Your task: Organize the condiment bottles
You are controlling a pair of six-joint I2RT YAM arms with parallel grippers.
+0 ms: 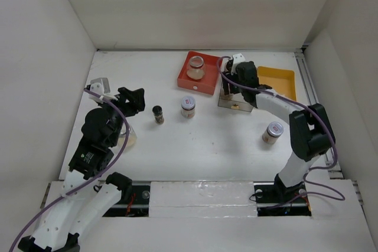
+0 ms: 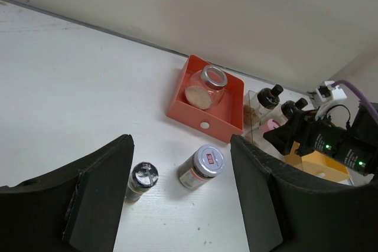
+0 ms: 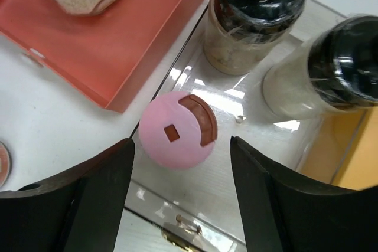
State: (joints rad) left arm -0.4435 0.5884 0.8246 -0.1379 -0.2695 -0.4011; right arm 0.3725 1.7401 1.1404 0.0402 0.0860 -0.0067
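Observation:
My right gripper [image 1: 241,78] is open and empty over the clear tray [image 3: 236,205]. A pink-capped shaker [image 3: 177,129] stands in that tray just beyond the gap between the fingers [image 3: 180,199]. Two black-capped bottles [image 3: 254,10] [image 3: 331,69] stand further in. A squat glass jar [image 1: 195,68] sits in the red tray [image 1: 184,79]. A small black-capped shaker [image 1: 158,114] and a silver-capped jar [image 1: 188,106] stand mid-table; another silver-capped jar [image 1: 273,132] is to the right. My left gripper [image 1: 133,100] is open and empty, left of the shaker [image 2: 142,180] and jar [image 2: 202,166].
A yellow tray [image 1: 277,82] lies right of the clear tray, near the right wall. A pale, glassy object [image 1: 129,137] shows partly under my left arm. White walls close in the table on three sides.

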